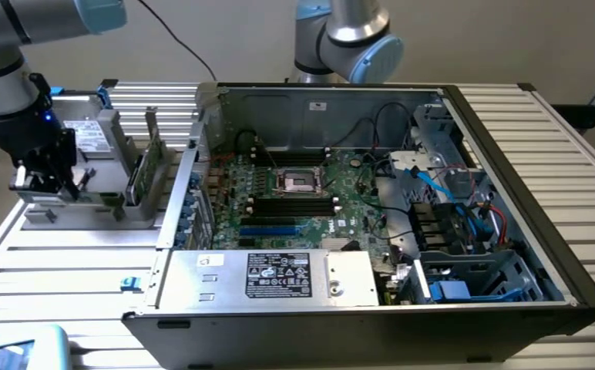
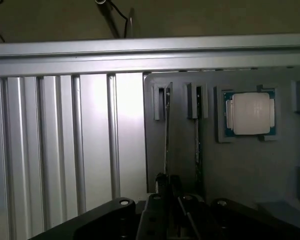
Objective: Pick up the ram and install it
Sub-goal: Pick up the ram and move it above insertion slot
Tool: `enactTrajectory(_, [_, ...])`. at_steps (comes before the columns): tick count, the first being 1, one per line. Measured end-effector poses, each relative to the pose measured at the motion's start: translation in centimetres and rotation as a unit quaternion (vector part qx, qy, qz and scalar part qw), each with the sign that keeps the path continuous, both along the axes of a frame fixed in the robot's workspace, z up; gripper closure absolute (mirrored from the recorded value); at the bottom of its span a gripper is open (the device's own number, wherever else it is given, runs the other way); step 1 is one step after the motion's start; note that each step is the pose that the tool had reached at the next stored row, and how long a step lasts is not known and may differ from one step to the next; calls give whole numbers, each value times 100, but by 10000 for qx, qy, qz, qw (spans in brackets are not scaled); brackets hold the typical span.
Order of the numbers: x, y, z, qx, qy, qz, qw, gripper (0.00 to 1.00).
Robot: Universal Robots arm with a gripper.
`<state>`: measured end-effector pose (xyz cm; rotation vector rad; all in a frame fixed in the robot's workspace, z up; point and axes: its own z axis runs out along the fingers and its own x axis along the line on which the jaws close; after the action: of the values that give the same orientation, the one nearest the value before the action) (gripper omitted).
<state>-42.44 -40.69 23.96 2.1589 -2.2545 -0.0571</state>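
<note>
The ram point(image 2: 167, 130) shows edge-on in the wrist view as a thin dark stick standing in a slot of the grey holder point(image 2: 180, 160). My gripper point(image 2: 167, 181) is shut on its near end, one finger on each side. A second thin stick point(image 2: 197, 135) stands in the neighbouring slot. In the exterior view my gripper point(image 1: 48, 185) hangs low over the grey holder point(image 1: 72, 206) at the exterior view's left, beside the open computer case point(image 1: 380, 100). A green stick point(image 1: 153, 166) stands upright in the holder nearer the case. The motherboard's black slots point(image 1: 292, 206) lie inside the case.
A processor chip point(image 2: 250, 114) sits in a pocket of the holder. A silver hard drive point(image 1: 87, 137) stands behind my gripper. The case holds a power supply point(image 1: 277, 277), cables and drive bays point(image 1: 462, 223). A second arm point(image 1: 344, 38) stands behind the case. The table is ribbed aluminium point(image 2: 65, 140).
</note>
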Motion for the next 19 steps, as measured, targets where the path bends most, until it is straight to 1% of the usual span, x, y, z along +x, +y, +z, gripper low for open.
enactTrajectory(3, [-2, -1, 135, -1, 0, 43, 10000, 85])
enactTrajectory(8, [-13, -1, 342, -5, 0, 196, 9998, 85])
enactTrajectory(13, [-14, -3, 568, -5, -3, 244, 9997, 85])
enactTrajectory(16, [-8, -17, 707, -5, -3, 261, 9997, 85])
enactTrajectory(19, [40, -61, 842, 1, -2, 269, 9996, 85])
